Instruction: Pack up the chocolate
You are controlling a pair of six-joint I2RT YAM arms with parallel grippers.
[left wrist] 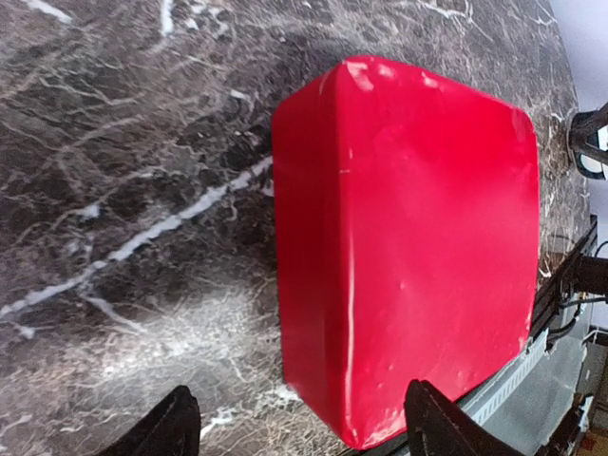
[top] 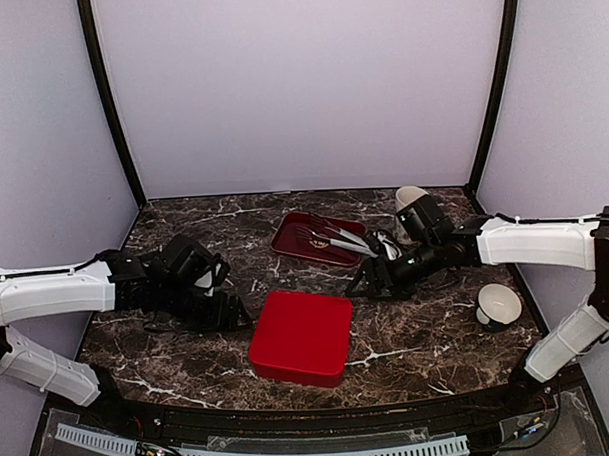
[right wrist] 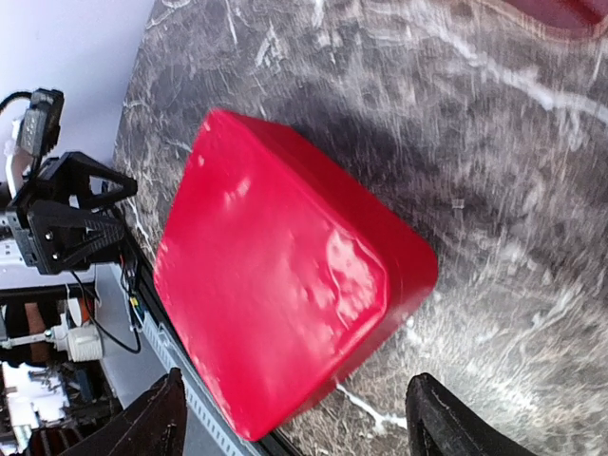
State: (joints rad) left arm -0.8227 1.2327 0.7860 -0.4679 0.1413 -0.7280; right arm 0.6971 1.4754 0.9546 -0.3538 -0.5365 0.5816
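Note:
A closed red box (top: 301, 336) sits with its lid on near the front middle of the marble table. The chocolate is out of view. My left gripper (top: 237, 312) stands just left of the box, open and empty. In the left wrist view the box (left wrist: 418, 237) fills the right half, and the left gripper (left wrist: 299, 399) straddles its near corner without touching. My right gripper (top: 365, 284) hovers off the box's back right corner, open and empty. In the right wrist view the box (right wrist: 285, 304) lies ahead of the right gripper (right wrist: 294, 385).
A dark red tray (top: 285, 239) lies at the back middle with metal tongs (top: 340, 237) across it. A pale mug (top: 409, 199) stands at the back right. A white crinkled paper cup (top: 498, 303) sits on the right. The table's front edge runs just in front of the box.

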